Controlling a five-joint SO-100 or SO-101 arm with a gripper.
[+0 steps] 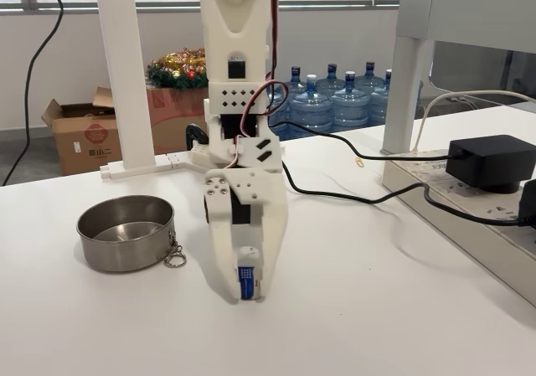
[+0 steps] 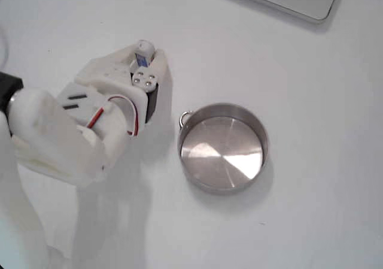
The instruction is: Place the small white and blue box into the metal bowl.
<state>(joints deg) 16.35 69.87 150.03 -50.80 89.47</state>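
One relation mattered for you: the white two-finger gripper (image 1: 248,287), down at the white table (image 1: 377,309), was clamped on the small white and blue box (image 1: 247,280), held upright, and the round stainless steel bowl (image 1: 126,233) sat empty, just beside it on the left in the front fixed view.

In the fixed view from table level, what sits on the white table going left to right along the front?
Metal bowl → its clip ring → the pincer, tip down at the table and closed on the small white and blue box → black power adapter, far right and further back.
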